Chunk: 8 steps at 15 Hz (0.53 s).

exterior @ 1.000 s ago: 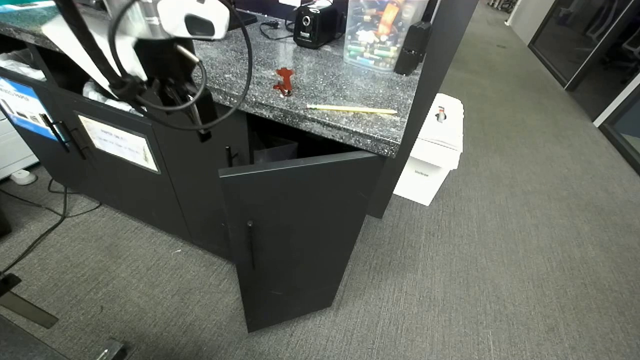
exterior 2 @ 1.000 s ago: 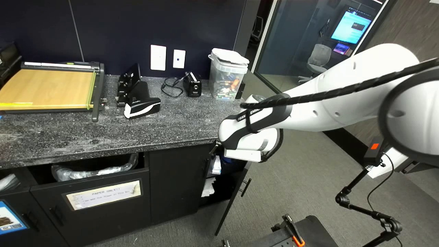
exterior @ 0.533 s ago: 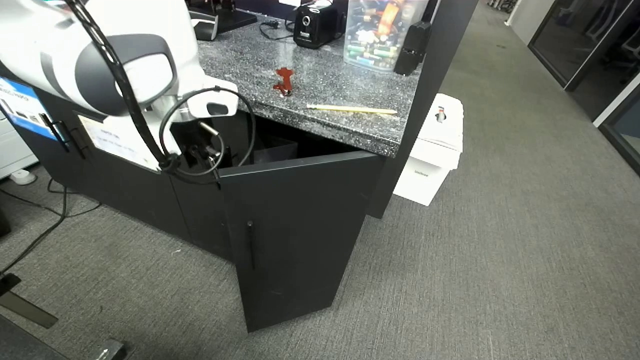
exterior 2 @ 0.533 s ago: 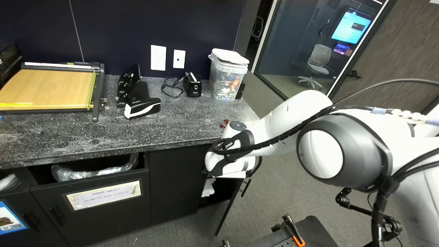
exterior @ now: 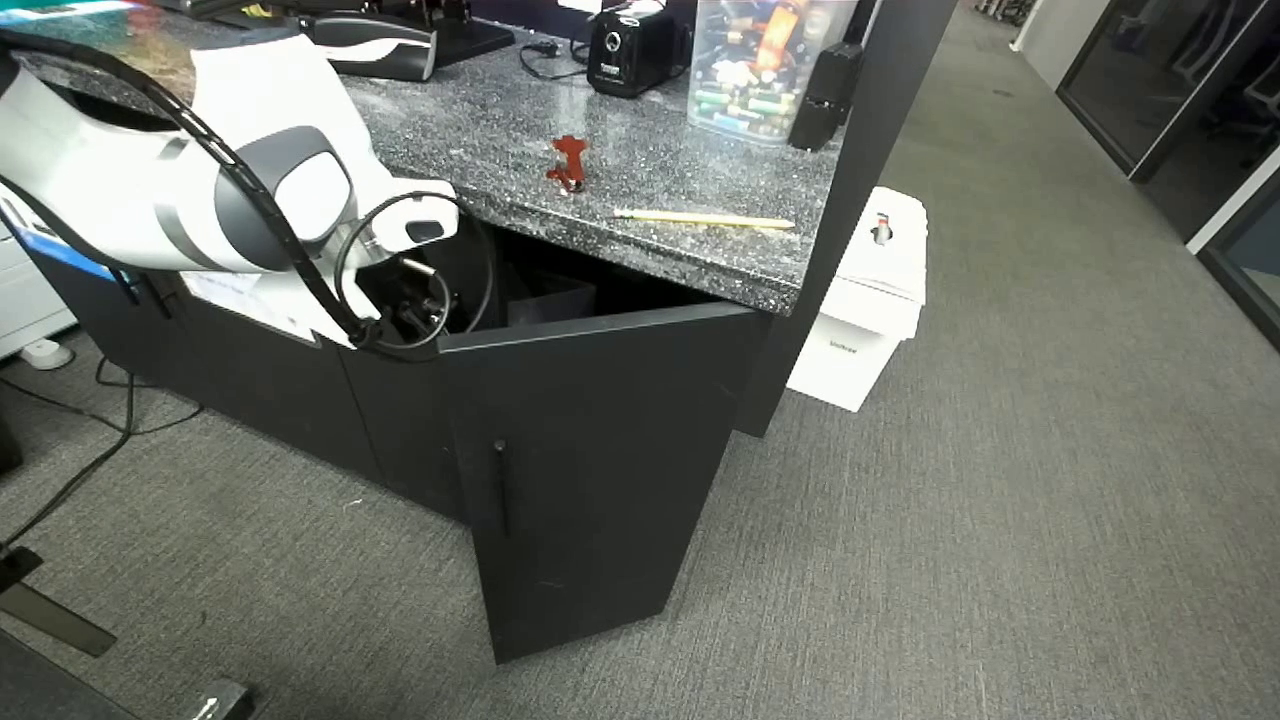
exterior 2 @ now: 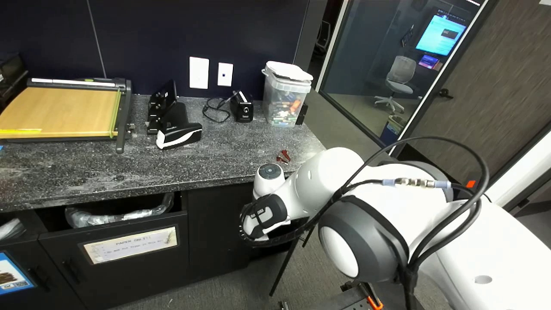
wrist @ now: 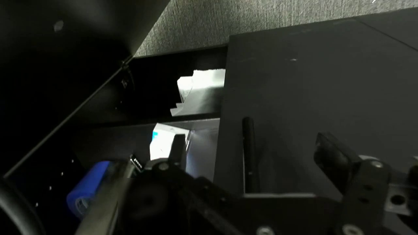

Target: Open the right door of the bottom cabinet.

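Bottom cabinet [exterior 2: 163,265]: low, black, beneath a speckled grey worktop [exterior 2: 107,168].
Far-left bay [exterior 2: 17,244]: clear plastic film [exterior 2: 10,229] inside; remainder hidden.
Paper trimmer [exterior 2: 60,110]: flat on the worktop.
PAPER ONLY bay [exterior 2: 142,222]: lined with a clear plastic bag [exterior 2: 116,217], visible at the top opening; bag contents not discernible.
Right door [exterior 2: 217,228]: closed, located between the PAPER ONLY bay and the uncovered bay [wrist: 150,85]; slim black handle [wrist: 249,163] at the edge adjoining the uncovered bay.
Tool [wrist: 251,143]: positioned at the front of the right door; fingers [wrist: 333,156] set wide apart, the handle appearing between them in the wrist view; contact with the handle cannot be told.
Uncovered bay: upper level holds a blue roll [wrist: 88,187], a blurred tan strip [wrist: 104,204] and a white packet [wrist: 163,140]; lower level holds white sheets [wrist: 204,93]; a translucent bin [exterior: 552,303] shows inside in an exterior view.
Matching door [exterior: 610,480]: stands open, angled out from the cabinet front, in both exterior views.
Red item [exterior: 571,160] and yellow pencil [exterior: 705,219]: on the worktop, near its front edge.
Lidded tub [exterior 2: 275,91]: translucent, upright near the worktop's right end; holds small multicoloured cylinders [exterior: 740,100] and an orange piece [exterior: 777,40].
White box [exterior: 850,300]: on the floor [exterior: 980,520], just beside the cabinet's right end; interior hidden.
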Each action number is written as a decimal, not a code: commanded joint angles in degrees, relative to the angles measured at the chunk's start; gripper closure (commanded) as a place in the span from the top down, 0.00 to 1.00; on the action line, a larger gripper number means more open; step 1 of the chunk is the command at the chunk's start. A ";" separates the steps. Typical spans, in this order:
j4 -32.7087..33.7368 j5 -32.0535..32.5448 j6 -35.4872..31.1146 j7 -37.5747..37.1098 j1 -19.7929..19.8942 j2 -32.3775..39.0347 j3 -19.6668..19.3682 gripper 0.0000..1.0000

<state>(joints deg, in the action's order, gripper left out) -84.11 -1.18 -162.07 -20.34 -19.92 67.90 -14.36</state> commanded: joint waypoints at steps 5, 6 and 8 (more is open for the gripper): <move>13.90 2.01 0.44 -8.37 -3.39 9.98 -7.88 0.65; 14.17 2.00 0.49 -9.27 -3.65 10.58 -8.31 0.58; 15.17 2.03 0.36 -10.28 -4.04 12.04 -8.80 0.42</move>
<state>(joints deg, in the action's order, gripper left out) -74.33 -0.47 -162.10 -28.33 -23.40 75.96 -21.12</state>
